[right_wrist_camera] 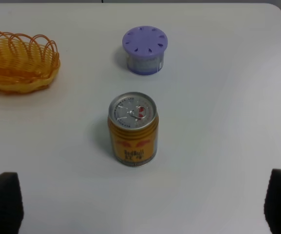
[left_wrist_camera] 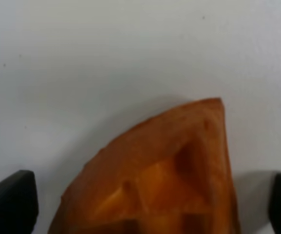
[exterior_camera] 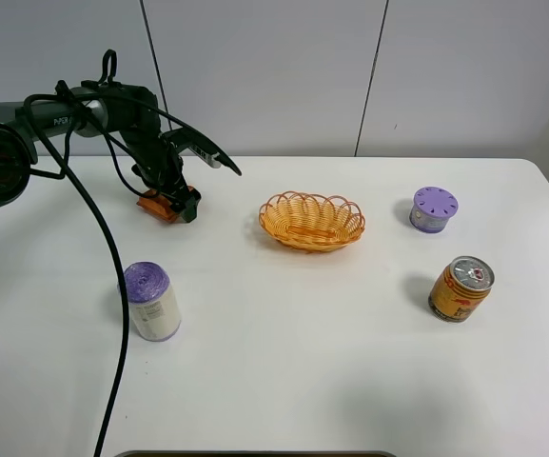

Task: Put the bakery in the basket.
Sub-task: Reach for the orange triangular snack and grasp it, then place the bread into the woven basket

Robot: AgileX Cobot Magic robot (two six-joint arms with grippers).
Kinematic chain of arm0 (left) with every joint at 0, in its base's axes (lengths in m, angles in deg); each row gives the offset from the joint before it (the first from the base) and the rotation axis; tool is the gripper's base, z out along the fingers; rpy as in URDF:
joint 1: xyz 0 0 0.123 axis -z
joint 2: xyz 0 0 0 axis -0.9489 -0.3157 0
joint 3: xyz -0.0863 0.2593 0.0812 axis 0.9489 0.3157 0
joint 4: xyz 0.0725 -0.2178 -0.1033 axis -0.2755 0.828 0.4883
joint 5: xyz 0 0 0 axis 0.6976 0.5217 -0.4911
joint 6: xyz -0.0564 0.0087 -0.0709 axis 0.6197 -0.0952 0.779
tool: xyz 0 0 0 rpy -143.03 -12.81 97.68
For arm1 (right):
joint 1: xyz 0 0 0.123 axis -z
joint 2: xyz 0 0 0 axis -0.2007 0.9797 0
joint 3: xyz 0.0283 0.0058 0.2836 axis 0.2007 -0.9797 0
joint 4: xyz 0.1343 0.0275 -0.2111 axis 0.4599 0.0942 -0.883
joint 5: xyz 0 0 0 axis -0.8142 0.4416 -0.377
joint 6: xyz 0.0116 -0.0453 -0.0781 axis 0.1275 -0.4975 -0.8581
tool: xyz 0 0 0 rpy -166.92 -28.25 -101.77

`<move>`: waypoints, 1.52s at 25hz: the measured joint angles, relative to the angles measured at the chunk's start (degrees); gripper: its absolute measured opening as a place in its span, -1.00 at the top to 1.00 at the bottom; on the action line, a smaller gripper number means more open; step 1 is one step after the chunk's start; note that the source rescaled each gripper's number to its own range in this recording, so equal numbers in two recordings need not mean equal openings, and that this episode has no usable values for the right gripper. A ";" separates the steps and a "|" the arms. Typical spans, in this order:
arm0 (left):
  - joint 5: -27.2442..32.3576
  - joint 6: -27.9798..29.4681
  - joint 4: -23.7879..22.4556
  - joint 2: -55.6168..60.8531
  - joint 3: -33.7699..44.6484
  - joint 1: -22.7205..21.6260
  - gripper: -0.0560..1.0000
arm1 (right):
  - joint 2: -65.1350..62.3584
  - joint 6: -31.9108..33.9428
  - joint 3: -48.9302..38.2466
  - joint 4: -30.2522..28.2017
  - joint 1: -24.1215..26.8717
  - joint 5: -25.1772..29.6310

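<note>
Orange-brown and pressed with a grid, the bakery (left_wrist_camera: pixel 169 165) lies on the white table (left_wrist_camera: pixel 106 58) between the two dark fingertips (left_wrist_camera: pixel 9 202) of the left pincer (left_wrist_camera: pixel 145 207). The pincer stands wide apart and straddles the pastry. A sliver of table shows on either side of it, so the pads seem not to touch it, though its near end is cut off by the frame edge and I cannot be sure. Its narrow corner points forward, away from the wrist and past the fingertips, leaning toward one finger. The long axis therefore runs roughly along the pincer's reach, not across the jaws. Only the high camera places the rest: the basket (exterior_camera: pixel 345 228) sits well apart from the left pincer, off to its side toward the table's middle, and a purple-topped white roll (exterior_camera: pixel 150 303) stands on the near side of that arm. The right pincer (right_wrist_camera: pixel 140 204) shows only in its own wrist view, fingers spread with bare table between them. A gold can (right_wrist_camera: pixel 133 129) stands upright straight ahead of it, with a purple-lidded tub (right_wrist_camera: pixel 144 50) beyond the can.
</note>
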 joint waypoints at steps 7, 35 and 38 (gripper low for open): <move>0.04 0.14 0.48 -0.18 0.00 0.00 0.27 | 0.00 0.00 0.00 0.00 0.00 0.00; 6.31 5.98 -1.71 6.16 -6.00 0.92 0.85 | 0.00 0.00 0.00 0.00 0.00 0.00; 6.49 8.12 -1.97 9.42 -6.04 2.44 0.85 | 0.00 0.00 0.00 0.00 0.00 0.00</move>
